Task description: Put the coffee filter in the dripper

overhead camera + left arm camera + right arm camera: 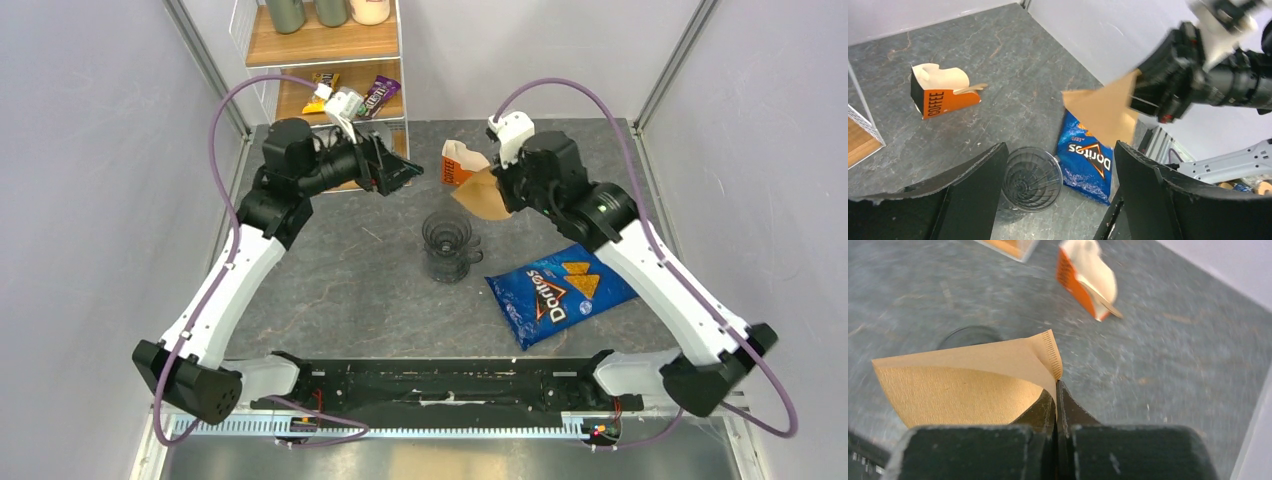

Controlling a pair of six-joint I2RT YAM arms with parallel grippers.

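The tan-brown coffee filter (484,192) hangs in the air, pinched by its seamed edge in my right gripper (1056,385), which is shut on it; it shows flat and fan-shaped (965,385) there and also in the left wrist view (1105,110). The dark translucent dripper (446,240) stands upright mid-table, below and left of the filter, its ribbed inside empty (1031,178). My left gripper (400,172) hovers open at the back left, apart from the filter, with nothing between its fingers (979,177).
An orange-and-white filter packet (460,162) lies behind the dripper. A blue Doritos bag (558,290) lies to the dripper's right. A wooden shelf unit (325,60) with snacks and cups stands at the back left.
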